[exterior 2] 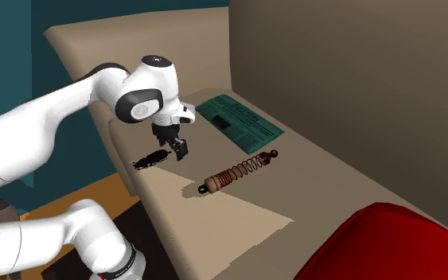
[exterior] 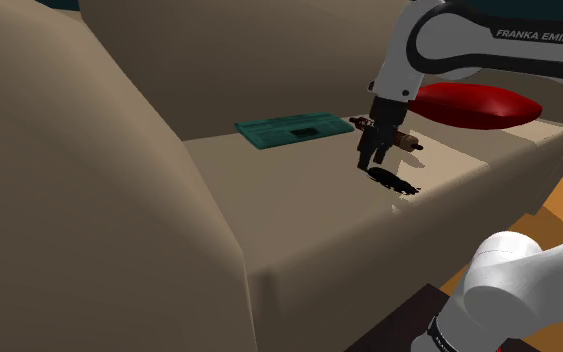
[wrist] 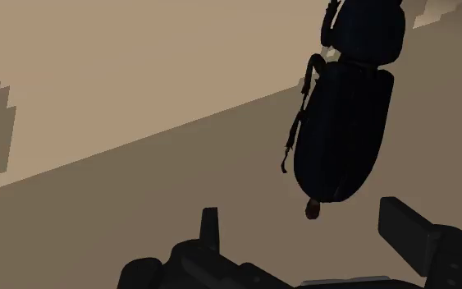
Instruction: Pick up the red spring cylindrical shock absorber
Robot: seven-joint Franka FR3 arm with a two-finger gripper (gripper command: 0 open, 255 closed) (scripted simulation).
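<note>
The shock absorber (exterior 2: 240, 169), a thin rod with a reddish coil spring and metal ends, lies flat on the beige sofa seat (exterior 2: 317, 183). In the shoulder view its end (exterior: 403, 141) pokes out from behind the hand. My black gripper (exterior 2: 181, 149) (exterior: 371, 160) hangs just above the seat near the front edge, a short way from the absorber and not touching it. Its fingers stand apart with nothing clasped. In the wrist view the gripper (wrist: 303, 213) points down at a black beetle-shaped object (wrist: 348, 123) lying on the seat.
The black beetle-shaped object (exterior: 394, 182) (exterior 2: 152, 159) lies by the seat's front edge under the hand. A teal magazine (exterior: 294, 129) (exterior 2: 239, 122) lies flat beyond the absorber. A red cushion (exterior: 474, 104) (exterior 2: 381, 246) sits at one end, and a tall beige armrest (exterior: 69, 200) at the other.
</note>
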